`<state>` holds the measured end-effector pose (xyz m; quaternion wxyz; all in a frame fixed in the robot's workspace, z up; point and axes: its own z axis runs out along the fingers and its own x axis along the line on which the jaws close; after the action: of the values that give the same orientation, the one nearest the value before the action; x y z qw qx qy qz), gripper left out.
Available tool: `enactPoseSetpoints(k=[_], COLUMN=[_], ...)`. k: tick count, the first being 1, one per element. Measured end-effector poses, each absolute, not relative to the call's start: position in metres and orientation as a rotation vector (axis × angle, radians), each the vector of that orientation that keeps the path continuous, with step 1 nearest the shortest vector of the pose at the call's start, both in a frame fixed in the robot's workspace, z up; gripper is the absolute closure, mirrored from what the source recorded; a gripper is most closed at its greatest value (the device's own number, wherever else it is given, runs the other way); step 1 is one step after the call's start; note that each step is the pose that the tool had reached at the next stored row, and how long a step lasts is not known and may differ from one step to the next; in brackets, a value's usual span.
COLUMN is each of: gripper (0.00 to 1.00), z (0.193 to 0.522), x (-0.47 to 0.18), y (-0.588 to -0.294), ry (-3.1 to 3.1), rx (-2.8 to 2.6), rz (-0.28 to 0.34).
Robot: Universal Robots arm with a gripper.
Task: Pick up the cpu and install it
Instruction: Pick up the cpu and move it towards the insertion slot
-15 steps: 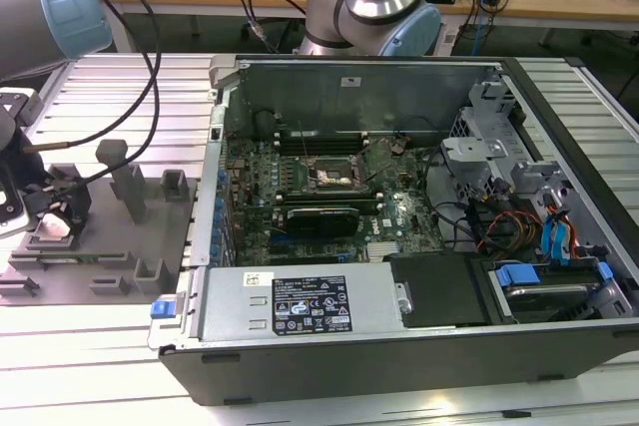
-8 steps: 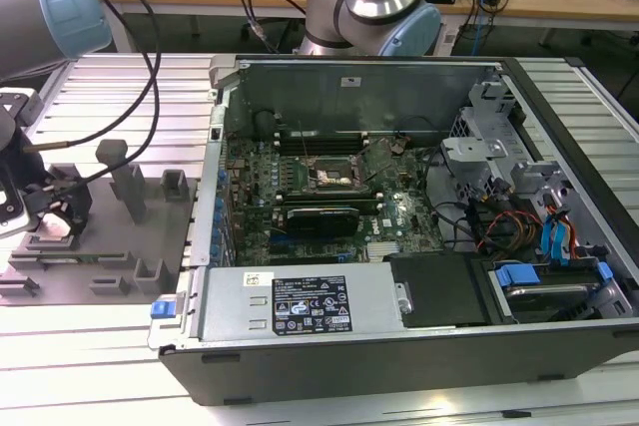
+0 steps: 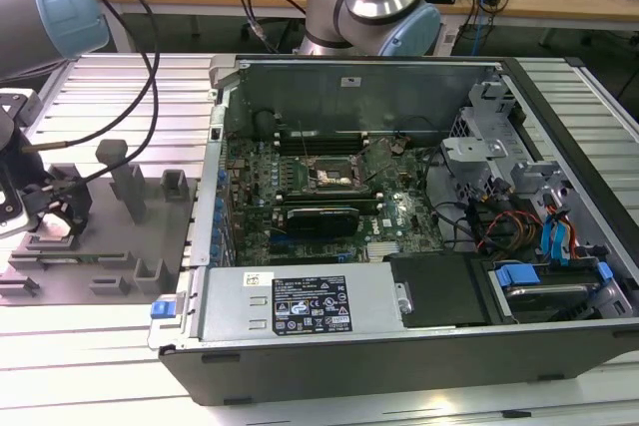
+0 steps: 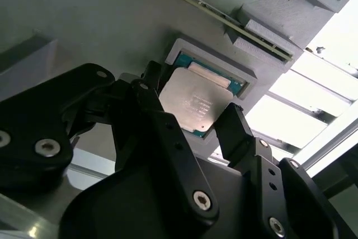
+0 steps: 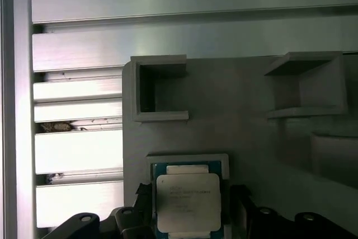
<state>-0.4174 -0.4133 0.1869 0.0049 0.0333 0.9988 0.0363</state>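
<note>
A ribbed metal bench [image 3: 120, 77] carries an open computer case [image 3: 349, 346] and, toward the exterior view's left, a grey holder block [image 3: 120, 246]. The hand [image 3: 55, 205] hangs over that block. In both wrist views the cpu [image 4: 193, 103] lies flat in a shallow framed pocket [image 5: 187, 159] of the block (silvery top up). The fingers [image 4: 232, 124] stand open, one on each side of the chip, gripping nothing. The socket [image 3: 331, 175] in the case is well apart. I judge this the pick-up step, with the grasp not yet made. Closing would call for both fingers meeting opposite edges evenly, so the thin chip lifts level.
</note>
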Motion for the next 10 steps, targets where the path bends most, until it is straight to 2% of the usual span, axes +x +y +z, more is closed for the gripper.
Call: enactPoseSetpoints(k=[10], gripper=[0.34], z=[0.1872], x=[-0.4191], y=[-0.4133], ry=[3.127], rx=[0.104], rz=[0.114])
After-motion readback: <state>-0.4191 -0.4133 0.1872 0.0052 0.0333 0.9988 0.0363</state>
